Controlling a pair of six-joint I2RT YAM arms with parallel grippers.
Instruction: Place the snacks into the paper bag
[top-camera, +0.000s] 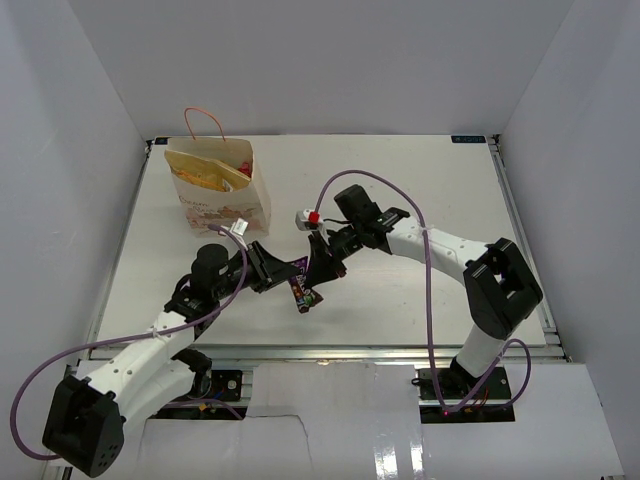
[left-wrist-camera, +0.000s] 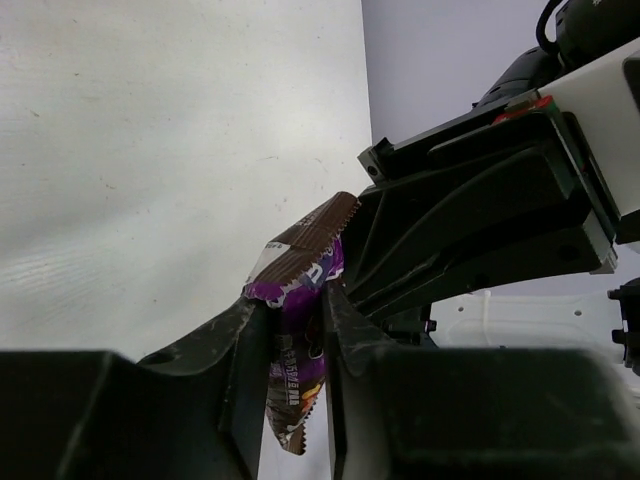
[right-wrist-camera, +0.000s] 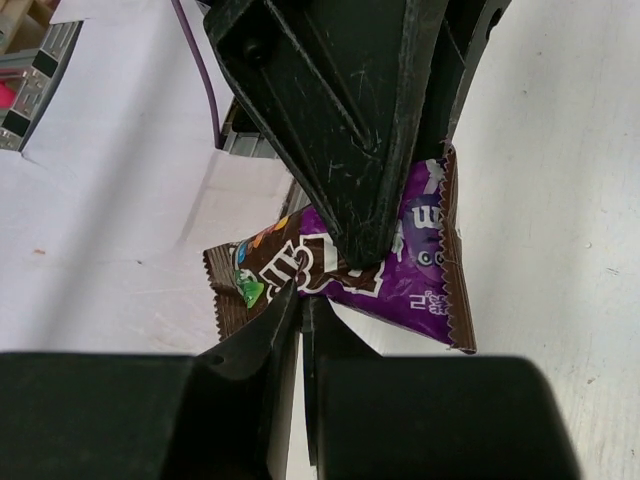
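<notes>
purple candy packet (top-camera: 303, 292), pinched by left gripper (left-wrist-camera: 297, 308); by right gripper (right-wrist-camera: 302, 298)

The left fingers (right-wrist-camera: 340, 150) hide the middle of the purple candy packet (right-wrist-camera: 425, 270).

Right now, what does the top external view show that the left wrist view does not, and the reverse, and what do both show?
Only the top external view shows the paper bag at the far left of the table, a yellow snack in its mouth, and both whole arms. Only the left wrist view shows, up close, the crimped brown end of the purple candy packet and a finger of the left gripper on each side of it. Both show that packet also pinched by the right gripper.
</notes>
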